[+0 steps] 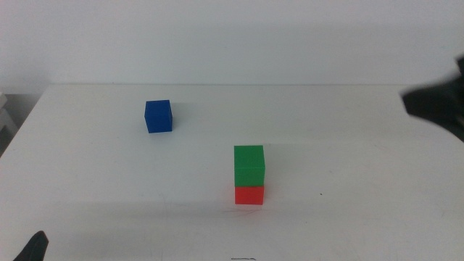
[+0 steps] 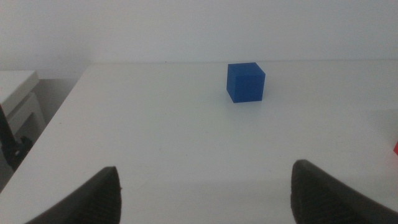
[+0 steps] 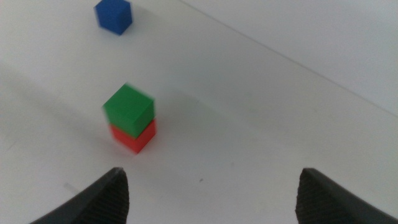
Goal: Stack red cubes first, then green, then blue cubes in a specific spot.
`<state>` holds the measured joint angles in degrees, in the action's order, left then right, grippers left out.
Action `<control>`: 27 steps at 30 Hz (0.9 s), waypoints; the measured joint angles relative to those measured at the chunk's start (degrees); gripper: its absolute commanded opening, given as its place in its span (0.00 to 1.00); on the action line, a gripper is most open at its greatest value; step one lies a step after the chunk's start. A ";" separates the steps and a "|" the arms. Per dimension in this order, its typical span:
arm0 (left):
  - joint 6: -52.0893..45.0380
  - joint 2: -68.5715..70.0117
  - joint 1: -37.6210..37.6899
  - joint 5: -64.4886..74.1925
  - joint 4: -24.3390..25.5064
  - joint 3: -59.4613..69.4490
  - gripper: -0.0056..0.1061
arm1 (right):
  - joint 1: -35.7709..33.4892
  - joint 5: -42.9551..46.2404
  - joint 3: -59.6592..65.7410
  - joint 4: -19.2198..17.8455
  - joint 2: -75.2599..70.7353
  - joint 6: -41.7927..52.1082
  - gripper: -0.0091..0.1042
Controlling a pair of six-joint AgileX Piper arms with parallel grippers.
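Observation:
The green cube (image 1: pixel 249 165) sits on top of the red cube (image 1: pixel 249 195) near the middle of the white table; the same stack shows in the right wrist view, green cube (image 3: pixel 129 109) over red cube (image 3: pixel 134 136). The blue cube (image 1: pixel 158 116) stands alone, farther back and to the left, and faces the left gripper (image 2: pixel 205 193) as the blue cube (image 2: pixel 245 81). The left gripper is open, low at the table's front left corner (image 1: pixel 32 249). The right gripper (image 3: pixel 211 196) is open and empty, raised at the right edge (image 1: pixel 438 105), well away from the stack.
The table (image 1: pixel 348 217) is plain white with a white wall behind it. A white piece of furniture (image 2: pixel 18 99) stands beyond the table's left edge.

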<state>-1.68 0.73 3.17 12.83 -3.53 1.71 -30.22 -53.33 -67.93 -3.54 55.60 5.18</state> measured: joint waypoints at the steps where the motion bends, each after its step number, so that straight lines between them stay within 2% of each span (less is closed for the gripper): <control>1: 0.00 0.00 0.00 0.00 0.00 0.00 0.89 | 0.43 0.07 1.26 1.33 -1.65 1.36 0.78; 5: 0.00 0.00 0.00 0.00 0.00 0.00 0.89 | 0.96 1.68 6.15 8.51 -9.42 8.06 0.78; 8: 0.00 0.00 0.00 0.00 0.00 0.00 0.89 | 0.96 2.92 7.67 11.40 -13.43 10.90 0.78; 27: 0.00 0.00 0.00 0.00 0.00 0.00 0.89 | 0.96 5.81 8.87 12.70 -15.87 12.07 0.78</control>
<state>-1.68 0.73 3.17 12.83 -3.53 1.71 -29.27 -47.51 -59.07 9.16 39.73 17.25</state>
